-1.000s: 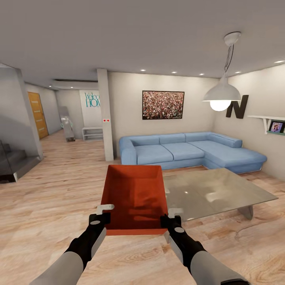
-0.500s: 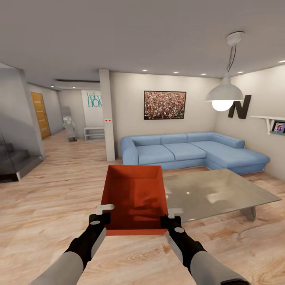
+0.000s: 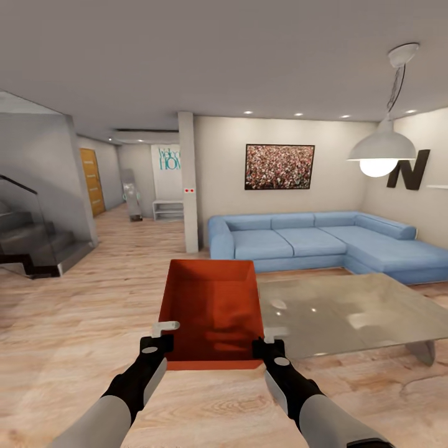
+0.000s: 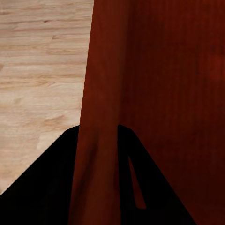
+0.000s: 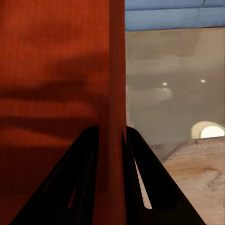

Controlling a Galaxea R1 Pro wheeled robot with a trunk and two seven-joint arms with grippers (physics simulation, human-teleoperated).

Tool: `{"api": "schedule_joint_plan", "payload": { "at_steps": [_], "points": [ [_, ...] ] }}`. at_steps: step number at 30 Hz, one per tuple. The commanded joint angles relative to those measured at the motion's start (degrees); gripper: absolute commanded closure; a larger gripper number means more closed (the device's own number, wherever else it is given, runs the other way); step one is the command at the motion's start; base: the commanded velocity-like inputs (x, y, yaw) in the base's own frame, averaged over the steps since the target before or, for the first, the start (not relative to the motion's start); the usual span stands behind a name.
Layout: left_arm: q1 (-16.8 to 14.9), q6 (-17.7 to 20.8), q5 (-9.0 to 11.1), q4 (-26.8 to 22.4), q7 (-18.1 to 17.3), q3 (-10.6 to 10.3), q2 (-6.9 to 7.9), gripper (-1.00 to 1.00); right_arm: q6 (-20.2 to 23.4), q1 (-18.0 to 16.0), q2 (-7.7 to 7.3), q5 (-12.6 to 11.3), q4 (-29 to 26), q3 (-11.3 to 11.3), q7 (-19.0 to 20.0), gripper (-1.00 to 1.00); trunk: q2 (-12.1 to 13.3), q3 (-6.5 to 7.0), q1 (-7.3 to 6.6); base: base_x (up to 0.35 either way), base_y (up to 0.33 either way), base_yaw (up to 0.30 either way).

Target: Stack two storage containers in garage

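Item: one orange-red bin (image 3: 211, 311), carried clear of the wood floor (image 3: 68, 323), with the stairs (image 3: 31, 242) far to its left and the glass table (image 3: 348, 311) just to its right. Left gripper (image 3: 163, 335) clamps the bin's left wall, right gripper (image 3: 267, 341) its right wall, jaws closed on each rim. Handling advice: keep both grips level and evenly spaced while driving, steering the bin wide of the table edge.
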Motion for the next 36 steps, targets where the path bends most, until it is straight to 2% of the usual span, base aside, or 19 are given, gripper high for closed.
{"api": "schedule_joint_plan", "payload": {
  "at_steps": [1, 36],
  "points": [
    [-0.1, 0.3, 0.0, -0.2, 0.7, -0.3, -0.02, 1.0, 0.0, 0.0, 0.22, -0.3, 0.1, 0.8, 0.0, 1.0, -0.1, -0.07, 0.02, 0.0, 0.0, 0.261],
    [-0.1, 0.3, -0.1, -0.2, 0.7, -0.3, -0.02, 1.0, 0.2, 0.0, 0.22, -0.3, 0.1, 0.8, 0.0, 1.0, -0.1, 0.5, 0.02, 0.0, 0.0, 0.267]
  ]
}}
